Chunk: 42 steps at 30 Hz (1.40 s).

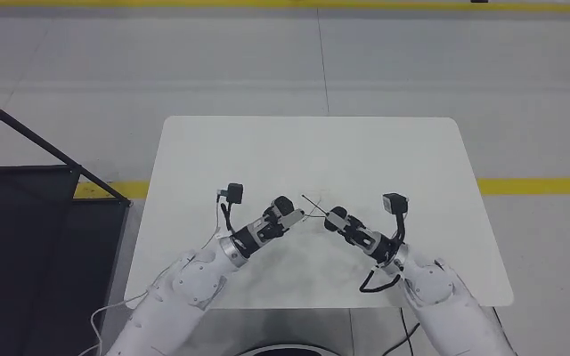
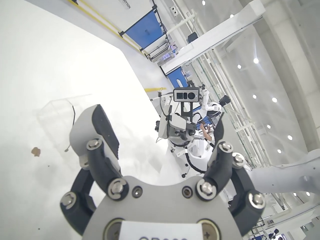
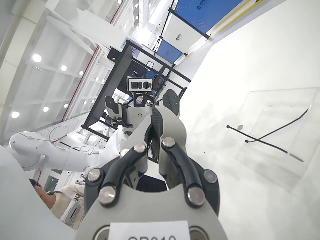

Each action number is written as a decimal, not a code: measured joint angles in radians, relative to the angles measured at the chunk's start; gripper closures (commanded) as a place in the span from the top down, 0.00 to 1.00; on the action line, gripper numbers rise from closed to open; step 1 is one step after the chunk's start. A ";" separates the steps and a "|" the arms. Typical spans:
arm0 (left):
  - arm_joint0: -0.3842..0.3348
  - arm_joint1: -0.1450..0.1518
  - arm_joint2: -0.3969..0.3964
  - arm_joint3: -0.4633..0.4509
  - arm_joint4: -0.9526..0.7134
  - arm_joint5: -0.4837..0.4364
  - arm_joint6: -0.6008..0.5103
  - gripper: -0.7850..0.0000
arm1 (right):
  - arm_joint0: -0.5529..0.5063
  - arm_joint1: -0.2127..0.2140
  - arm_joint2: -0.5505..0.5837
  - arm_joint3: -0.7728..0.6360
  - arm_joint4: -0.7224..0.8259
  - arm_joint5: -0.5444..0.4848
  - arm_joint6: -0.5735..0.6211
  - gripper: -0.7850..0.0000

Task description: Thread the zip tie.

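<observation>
I am working over a white worktop point(image 1: 267, 151), where a clear sheet point(image 3: 275, 106) is lying about midway between its side edges. I am holding my left gripper point(image 2: 160, 119) spread wide with nothing between its fingers. My right gripper point(image 3: 155, 123) is pressing fully together (I am seeing a thin black zip tie caught in it). The two are facing each other near the worktop's middle. Two black zip ties point(image 3: 260, 139) are lying crossed on the sheet, just beside both grippers and touching neither.

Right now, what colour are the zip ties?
Black zip ties, clearest in right wrist view.
</observation>
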 measured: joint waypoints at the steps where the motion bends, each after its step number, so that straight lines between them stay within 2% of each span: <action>1: -0.006 -0.004 0.008 0.011 0.008 -0.012 0.015 0.94 | -0.004 -0.001 -0.001 -0.004 -0.007 0.002 -0.012 0.00; 2: -0.011 -0.007 0.017 0.022 0.013 -0.025 0.030 0.83 | -0.006 -0.002 -0.002 -0.006 -0.012 0.006 -0.022 0.00; 4: -0.022 -0.016 0.034 0.047 0.023 -0.052 0.064 0.68 | -0.007 -0.004 -0.005 -0.009 -0.020 0.018 -0.038 0.00; 6: -0.032 -0.025 0.050 0.071 0.030 -0.067 0.093 0.58 | -0.005 -0.007 -0.010 -0.010 -0.028 0.028 -0.046 0.00; 9: -0.048 -0.036 0.069 0.101 0.046 -0.071 0.124 0.48 | -0.002 -0.009 -0.016 -0.010 -0.036 0.036 -0.053 0.00; 21: -0.086 -0.068 0.104 0.173 0.054 -0.072 0.169 0.35 | 0.008 -0.016 -0.024 0.011 -0.044 0.030 -0.057 0.00; 42: -0.095 -0.097 0.101 0.198 0.063 -0.086 0.159 0.21 | 0.010 -0.022 -0.019 0.026 -0.046 0.024 -0.045 0.00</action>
